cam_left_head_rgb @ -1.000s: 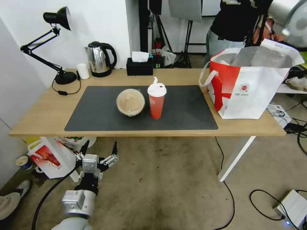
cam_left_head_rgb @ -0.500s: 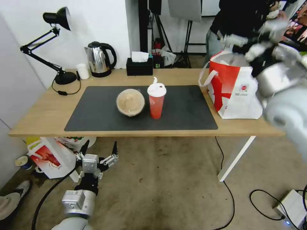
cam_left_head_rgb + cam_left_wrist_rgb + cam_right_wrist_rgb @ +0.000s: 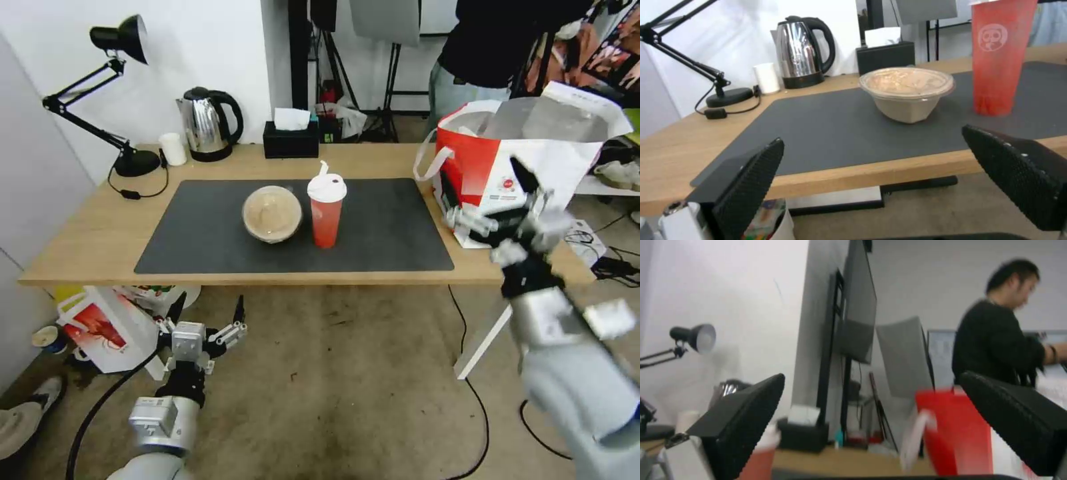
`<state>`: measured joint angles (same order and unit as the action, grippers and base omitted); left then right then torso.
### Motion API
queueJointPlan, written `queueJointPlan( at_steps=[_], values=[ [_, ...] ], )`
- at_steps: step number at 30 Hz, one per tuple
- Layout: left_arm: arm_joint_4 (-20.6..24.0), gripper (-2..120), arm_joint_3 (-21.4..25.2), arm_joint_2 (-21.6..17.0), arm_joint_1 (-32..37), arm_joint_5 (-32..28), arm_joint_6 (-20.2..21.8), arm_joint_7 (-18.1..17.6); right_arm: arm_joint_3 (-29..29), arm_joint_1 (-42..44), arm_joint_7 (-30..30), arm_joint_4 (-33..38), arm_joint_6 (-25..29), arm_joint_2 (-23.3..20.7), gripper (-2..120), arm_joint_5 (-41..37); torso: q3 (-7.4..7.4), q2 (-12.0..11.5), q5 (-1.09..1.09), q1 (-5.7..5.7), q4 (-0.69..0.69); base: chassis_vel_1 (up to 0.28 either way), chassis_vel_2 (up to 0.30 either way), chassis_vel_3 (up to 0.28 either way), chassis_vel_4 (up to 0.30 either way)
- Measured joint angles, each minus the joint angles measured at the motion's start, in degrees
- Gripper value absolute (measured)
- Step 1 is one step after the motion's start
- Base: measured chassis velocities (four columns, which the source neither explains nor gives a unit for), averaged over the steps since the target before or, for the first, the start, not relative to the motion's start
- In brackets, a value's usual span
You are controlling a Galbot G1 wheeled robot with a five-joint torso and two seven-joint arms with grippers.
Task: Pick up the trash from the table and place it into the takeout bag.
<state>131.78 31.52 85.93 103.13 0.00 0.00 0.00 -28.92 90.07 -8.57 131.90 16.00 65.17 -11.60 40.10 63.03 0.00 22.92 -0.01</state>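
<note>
I am looking at two pieces of trash standing on the grey mat of the table [image 3: 93, 257]: the round clear-lidded container [image 3: 272, 213] and, just beside it, the tall red cup [image 3: 326, 212] with its white lid. The takeout bag [image 3: 527, 177] is sitting open at the table's right end. My right gripper [image 3: 493, 200] is hanging in front of the bag's face, fingers spread wide and holding nothing; my left gripper [image 3: 205, 313] is waiting below the table's front edge, likewise spread and empty. I am judging the cup light, top-heavy and slick, so a mid-body squeeze seems wise. The container looks stiff but its lid may pop, so I am favouring a hold across its walls.
</note>
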Motion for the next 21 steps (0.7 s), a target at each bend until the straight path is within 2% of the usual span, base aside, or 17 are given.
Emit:
queueJointPlan(
  at_steps=[5,12,15,21],
  values=[
    [0.0,100,0.0,0.0,0.0,0.0,0.0,0.0,3.2,5.5,-0.5,-3.6,8.4,4.3,100,5.3,0.0,0.0,-0.02,0.0,0.0,0.0,0.0,0.0,0.0],
    [0.0,100,0.0,0.0,0.0,0.0,0.0,0.0,5.1,7.1,-0.4,-6.9,13.3,5.8,100,7.6,0.01,0.0,-0.01,0.0,0.02,0.0,0.0,0.0,0.0],
    [0.0,100,0.0,0.0,0.0,0.0,0.0,0.0,6.8,8.6,-0.3,-10.1,18.5,7.3,100,9.4,0.01,0.0,0.0,0.0,0.01,0.0,0.0,0.0,0.0],
    [0.0,100,0.0,0.0,0.0,0.0,0.0,0.0,6.5,8.7,-0.2,-13.8,23.2,8.6,100,9.8,0.01,0.0,0.0,0.0,0.01,0.0,0.0,0.0,0.0]
  ],
)
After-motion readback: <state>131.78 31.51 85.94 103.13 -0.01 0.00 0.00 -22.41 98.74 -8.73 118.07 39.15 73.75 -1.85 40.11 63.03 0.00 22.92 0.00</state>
